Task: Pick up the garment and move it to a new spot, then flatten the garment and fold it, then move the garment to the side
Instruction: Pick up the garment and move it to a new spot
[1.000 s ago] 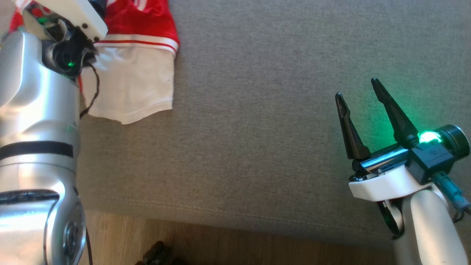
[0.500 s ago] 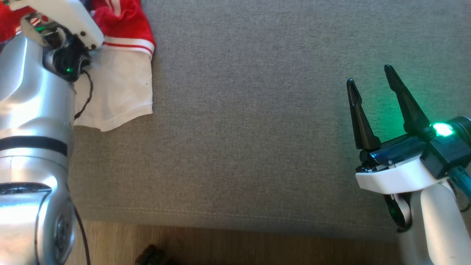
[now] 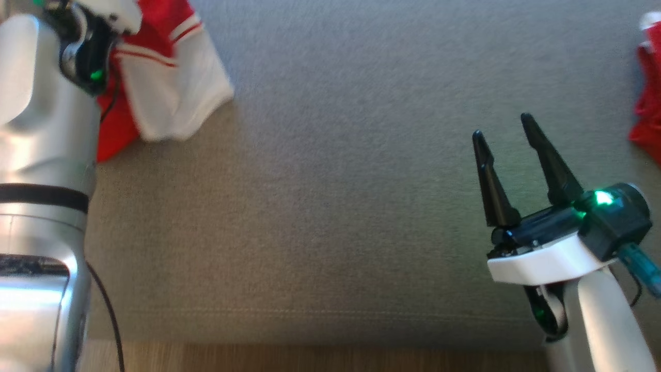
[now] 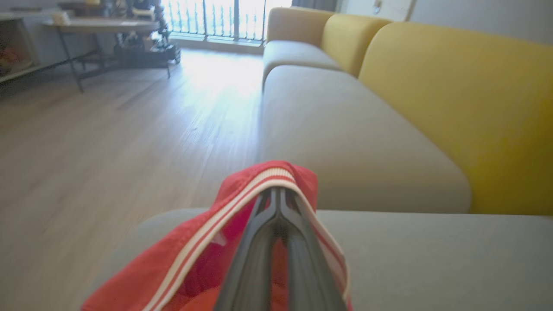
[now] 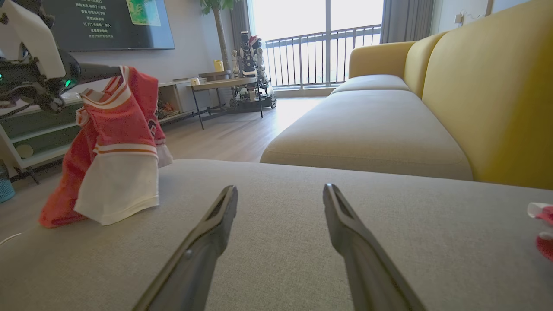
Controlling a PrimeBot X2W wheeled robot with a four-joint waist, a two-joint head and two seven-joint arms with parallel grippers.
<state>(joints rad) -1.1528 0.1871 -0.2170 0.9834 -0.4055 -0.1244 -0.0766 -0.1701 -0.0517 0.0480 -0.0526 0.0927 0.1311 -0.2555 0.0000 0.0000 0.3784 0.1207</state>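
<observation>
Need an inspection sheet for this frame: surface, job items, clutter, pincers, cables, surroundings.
Surface: grey cushion, flat.
Job's things: red and white garment hangs bunched from the left pincer; its lower hem seems to touch the cushion.
Clutter: a second red cloth piece at the cushion's far right.
Grippers: left pincer shut on the garment's striped edge; right pincer open, holding nothing, over the cushion.
Cables: black cable along the left arm; teal cable behind the right pincer.
Surroundings: yellow sofa back, wood floor, side table, wall screen.
</observation>
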